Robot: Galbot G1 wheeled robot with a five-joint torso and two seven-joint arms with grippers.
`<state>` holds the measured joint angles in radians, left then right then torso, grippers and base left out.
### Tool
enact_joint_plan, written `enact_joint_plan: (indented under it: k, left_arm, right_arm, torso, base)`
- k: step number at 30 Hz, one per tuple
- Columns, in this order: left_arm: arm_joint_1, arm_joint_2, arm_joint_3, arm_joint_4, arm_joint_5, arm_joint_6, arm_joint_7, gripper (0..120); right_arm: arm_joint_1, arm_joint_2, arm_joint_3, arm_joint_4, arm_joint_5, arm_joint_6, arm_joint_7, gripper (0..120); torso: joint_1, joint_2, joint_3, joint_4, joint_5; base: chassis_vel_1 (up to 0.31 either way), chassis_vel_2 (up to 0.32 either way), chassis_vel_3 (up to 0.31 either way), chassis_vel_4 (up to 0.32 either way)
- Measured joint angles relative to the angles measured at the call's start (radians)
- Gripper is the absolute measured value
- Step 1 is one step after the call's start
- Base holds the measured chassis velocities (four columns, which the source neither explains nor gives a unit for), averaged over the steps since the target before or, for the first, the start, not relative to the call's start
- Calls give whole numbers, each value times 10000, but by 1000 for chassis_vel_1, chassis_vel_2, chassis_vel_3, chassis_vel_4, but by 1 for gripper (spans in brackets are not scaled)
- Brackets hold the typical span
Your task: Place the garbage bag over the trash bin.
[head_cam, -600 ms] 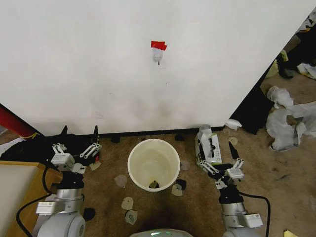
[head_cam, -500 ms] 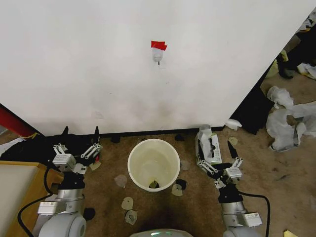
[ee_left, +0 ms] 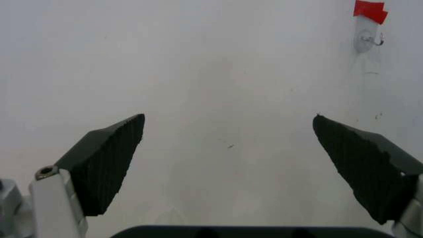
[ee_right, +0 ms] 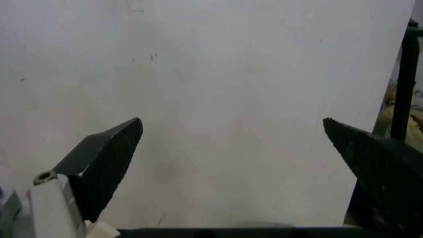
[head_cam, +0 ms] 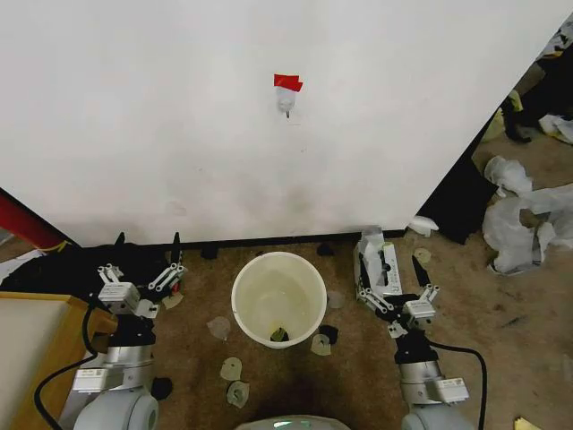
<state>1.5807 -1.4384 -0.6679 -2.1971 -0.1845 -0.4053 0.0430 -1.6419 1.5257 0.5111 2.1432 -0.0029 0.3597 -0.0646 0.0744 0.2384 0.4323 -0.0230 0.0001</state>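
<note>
We are holding both arms low in front of us, forearms rising from the bottom of the head view with wrists pointing up and forward. Our left gripper [head_cam: 148,251] is sitting on the left side, its two black fingers spread wide apart with nothing between them. Our right gripper [head_cam: 389,269] is sitting on the right side, its fingers likewise splayed wide, gripping nothing. A black cable is looping beside each forearm.

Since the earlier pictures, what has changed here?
Only the right gripper shifted slightly. The left gripper stayed where it was; the right gripper drew slightly back and inward. Both stayed open and empty. The bin did not move.
</note>
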Motion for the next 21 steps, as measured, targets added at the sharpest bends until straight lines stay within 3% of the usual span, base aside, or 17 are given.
enact_joint_plan:
  k: [11,13,16,21]
  left_arm:
    - [88,-52,49,-67,242,-83,31,100]
    - [143,-8,27,-50,245,-137,31,100]
    - [213,15,28,-2,314,-200,31,100]
    - [229,28,60,64,469,-252,33,100]
  right_arm:
    - [344,-847,273,110,1200,-1382,150,100]
    - [576,-1146,362,10,1483,-2007,300,100]
    - [1217,-1573,416,-553,2032,-2805,519,100]
    - [2072,-1843,371,-1664,2400,-2896,496,100]
  torso:
    - [0,-2,0,-2,0]
    - [0,-2,0,0,1]
    - [0,-2,0,1,0]
    - [0,-3,0,2,2]
  base:
    - [0,0,0,0]
    - [0,0,0,0]
    - [0,0,0,0]
    - [0,0,0,0]
